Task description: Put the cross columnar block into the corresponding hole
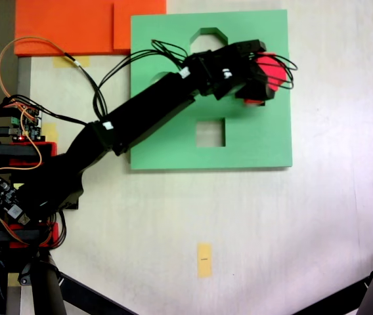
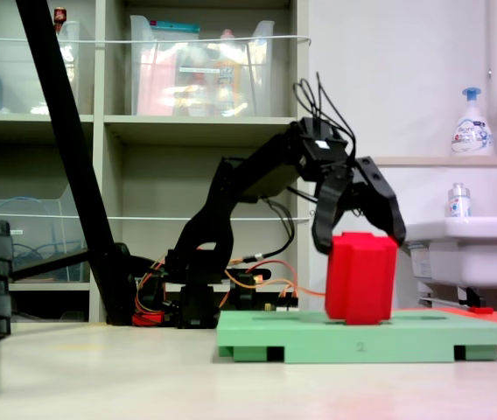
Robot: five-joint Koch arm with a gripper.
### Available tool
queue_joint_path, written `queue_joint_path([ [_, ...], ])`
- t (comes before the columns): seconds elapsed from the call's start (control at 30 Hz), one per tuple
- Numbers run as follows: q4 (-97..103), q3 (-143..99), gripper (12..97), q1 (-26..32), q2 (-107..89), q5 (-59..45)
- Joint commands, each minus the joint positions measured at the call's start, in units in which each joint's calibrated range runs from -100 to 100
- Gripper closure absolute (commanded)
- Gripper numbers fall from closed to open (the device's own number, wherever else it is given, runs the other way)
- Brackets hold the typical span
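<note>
On the table (image 1: 239,223) lies the green board (image 1: 173,147), the arm (image 1: 140,118) stretched over it. The red block (image 2: 360,278) stands upright on the board's right part in the top fixed view, the fingers (image 2: 360,238) spread around its top.

Orange foam, yellow tape, shelves and a sink around the table

Orange foam sheets (image 1: 75,26) lie at the pale table's (image 1: 272,230) top left, a yellow tape strip (image 1: 204,260) sits near its bottom edge; behind, shelving (image 2: 196,122) holds clear bins, a soap bottle (image 2: 469,122) stands above the sink (image 2: 467,249)
</note>
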Motion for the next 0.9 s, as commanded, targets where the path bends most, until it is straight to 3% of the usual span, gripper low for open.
queue_joint_path([
  [0.0,6.4,5.2,69.8,-0.5,-1.4,-0.6],
  [0.87,1.9,5.1,68.7,0.4,3.4,-0.6],
])
